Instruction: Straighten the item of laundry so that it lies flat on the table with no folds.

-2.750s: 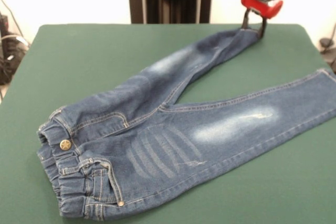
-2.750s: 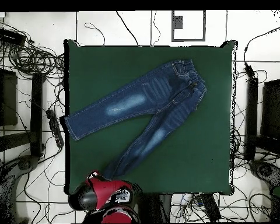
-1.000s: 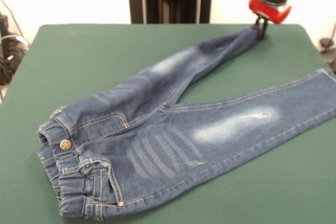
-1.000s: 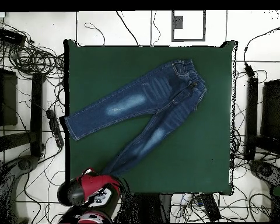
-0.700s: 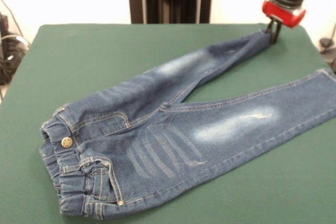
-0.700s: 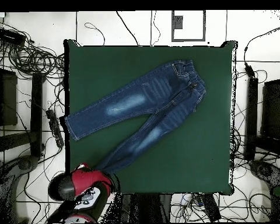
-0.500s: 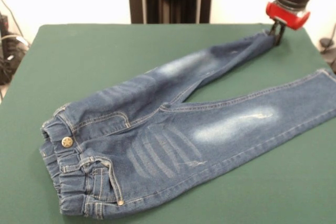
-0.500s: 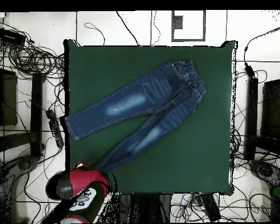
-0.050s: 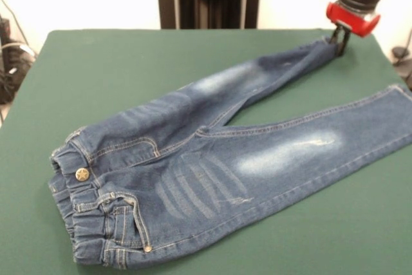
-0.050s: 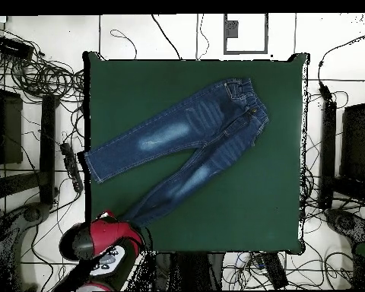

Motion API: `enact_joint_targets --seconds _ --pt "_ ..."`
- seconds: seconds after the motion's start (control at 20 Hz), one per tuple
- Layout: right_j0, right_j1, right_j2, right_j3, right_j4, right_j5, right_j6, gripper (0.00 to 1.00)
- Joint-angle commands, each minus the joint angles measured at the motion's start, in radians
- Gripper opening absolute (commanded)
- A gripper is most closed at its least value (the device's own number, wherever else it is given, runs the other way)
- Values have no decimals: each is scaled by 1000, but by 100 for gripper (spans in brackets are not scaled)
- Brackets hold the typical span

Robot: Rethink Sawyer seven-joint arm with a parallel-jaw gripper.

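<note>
Front view: I see the small dark blue denim jeans with faded pale patches (image 9: pixel 212 165) spread across the large dark green cloth-covered table (image 9: pixel 116 69), waistband at 8 o'clock. My red and black gripper (image 9: pixel 339 38) pinches the far leg's cuff at 2 o'clock. I judge the denim soft but weighty, best held by cuffs. Overhead, the arm hides that grip, yet both legs' full spread shows.
</note>
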Motion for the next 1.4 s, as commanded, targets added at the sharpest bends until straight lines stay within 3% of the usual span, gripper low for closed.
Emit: enact_joint_targets --seconds 0.05,0.75,0.9,1.4 --pt "42 83 114 -155 113 -54 163 100" --pt "73 75 131 -147 180 -102 204 100" --pt "4 25 188 -103 158 -114 185 100" --pt "-155 -295 161 -18 29 116 1 100"
